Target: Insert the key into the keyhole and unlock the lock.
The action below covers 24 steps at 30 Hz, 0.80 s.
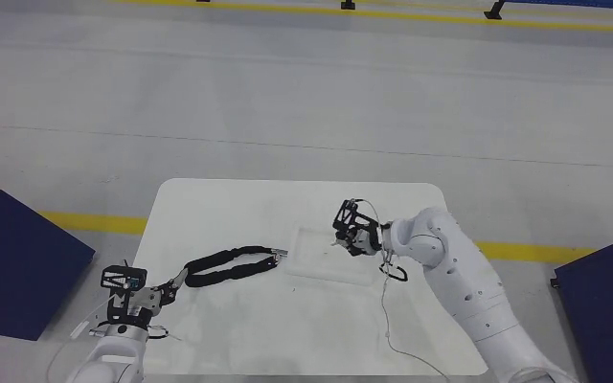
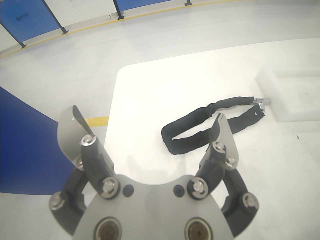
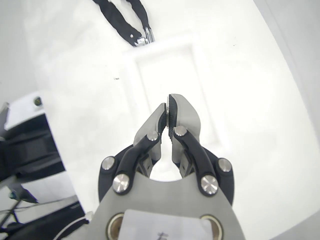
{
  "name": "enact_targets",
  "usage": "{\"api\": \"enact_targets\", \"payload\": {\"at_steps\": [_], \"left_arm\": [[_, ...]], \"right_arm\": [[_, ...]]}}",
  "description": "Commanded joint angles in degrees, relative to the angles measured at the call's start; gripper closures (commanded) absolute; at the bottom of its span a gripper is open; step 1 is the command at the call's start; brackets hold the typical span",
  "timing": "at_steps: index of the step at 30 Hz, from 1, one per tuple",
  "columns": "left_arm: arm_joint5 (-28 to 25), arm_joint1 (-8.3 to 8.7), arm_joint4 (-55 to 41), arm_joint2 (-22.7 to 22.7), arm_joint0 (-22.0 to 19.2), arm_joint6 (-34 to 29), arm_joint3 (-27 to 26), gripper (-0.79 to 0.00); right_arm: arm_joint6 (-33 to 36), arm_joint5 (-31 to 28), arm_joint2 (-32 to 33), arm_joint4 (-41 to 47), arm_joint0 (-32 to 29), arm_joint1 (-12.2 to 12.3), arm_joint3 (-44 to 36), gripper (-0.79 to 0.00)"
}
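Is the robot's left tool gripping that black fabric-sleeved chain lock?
No: the left tool stands wide open, and the black fabric-sleeved chain lock lies on the white table ahead of it.

White for the bench and for the shallow tray on it. Black for the fabric sleeve of the chain lock, with bare silver metal at its two ends. Silver metal with black ribbed pads on the left end effector. Same silver and black on the right end effector, with the thin silvery edge of the key between the pads. Pale grey for the floor, crossed by yellow lines. Deep blue for the panel beside the bench. Blue and white for the barriers farther off, on black posts.
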Motion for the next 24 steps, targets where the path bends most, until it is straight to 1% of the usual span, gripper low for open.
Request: {"api": "enact_targets", "payload": {"at_steps": [1,6,9,10,17,22,24], "left_arm": [[0.0,0.0,0.0,0.0,0.0,0.0,0.0,-0.785],[0.0,0.0,0.0,0.0,0.0,0.0,0.0,-0.785],[0.0,0.0,0.0,0.0,0.0,0.0,0.0,-0.785],[0.0,0.0,0.0,0.0,0.0,0.0,0.0,-0.785],[0.0,0.0,0.0,0.0,0.0,0.0,0.0,-0.785],[0.0,0.0,0.0,0.0,0.0,0.0,0.0,-0.785],[0.0,0.0,0.0,0.0,0.0,0.0,0.0,-0.785]], "right_arm": [[3.7,3.0,3.3,8.9,-2.6,0.7,-1.7,0.0],[10.1,10.4,12.2,24.6,-10.7,2.8,-6.1,0.0],[11.6,12.7,17.0,32.6,-16.0,3.8,-8.3,0.0],[12.0,13.0,18.0,34.2,-17.2,4.0,-8.8,0.0],[16.7,13.9,27.0,54.2,-28.2,5.6,-13.4,0.0],[20.7,12.3,30.7,67.8,-33.8,6.2,-16.2,0.0],[22.1,11.8,31.5,71.1,-34.9,6.4,-16.7,0.0]]}}
